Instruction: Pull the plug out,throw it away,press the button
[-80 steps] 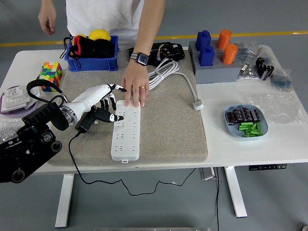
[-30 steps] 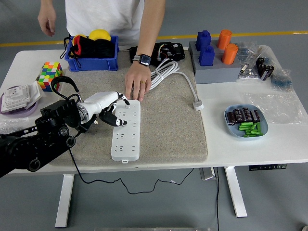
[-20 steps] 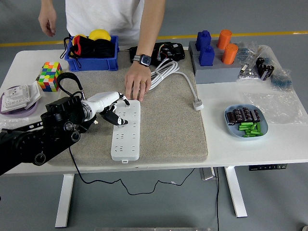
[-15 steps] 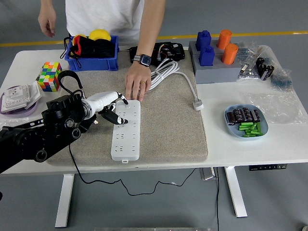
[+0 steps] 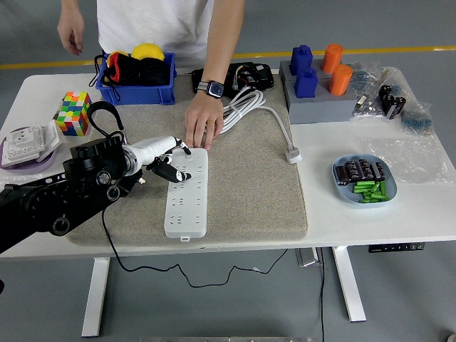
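A white power strip (image 5: 187, 196) lies lengthwise on the grey mat (image 5: 249, 185). My left hand (image 5: 171, 158) reaches in from the left over the strip's far left corner. Its white fingers are spread, their black tips touch the strip, and they hold nothing. The black plug (image 5: 135, 182) lies on the mat just under my wrist, partly hidden by the arm. Its black cord (image 5: 108, 228) runs off the table's near edge. A person's hand (image 5: 203, 127) rests flat on the mat at the strip's far end. My right arm is out of view.
A blue bin (image 5: 137, 78) stands at the back left, with a colour cube (image 5: 73, 112) beside it. A purple plate (image 5: 25, 146) holds a wall socket at the far left. A coiled white cable (image 5: 246, 107) lies on the back of the mat, and a blue dish (image 5: 365, 179) sits at the right.
My left hand came down a little at the strip's far corner. The person's hand slid back off the strip to its far end.
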